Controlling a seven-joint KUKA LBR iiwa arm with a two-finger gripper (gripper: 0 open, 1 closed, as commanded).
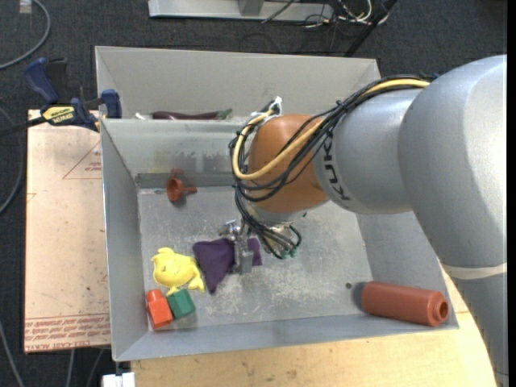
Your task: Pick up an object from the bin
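Gripper (241,252) is down low near the middle of the grey bin (121,216), right on the purple crumpled cloth (211,258). The cloth spreads out from under it toward the view's left. Whether the tool is wide, narrow or clamped on that cloth, I cannot tell; the orange wrist cover (278,164) and its looping cables (250,147) crowd the spot.

Just past the cloth's far edge from the gripper sits a yellow toy (173,269), possibly a rubber duck, touching the purple. Below that, further from the tool, an orange block (159,309) and a green block (182,302) sit side by side in the bin's near corner.

Up and to the view's left of the gripper, well apart, lies a small rust-orange funnel-shaped piece (179,188). Off to the other side, well clear, a red-orange cylinder (403,303) lies on its side.
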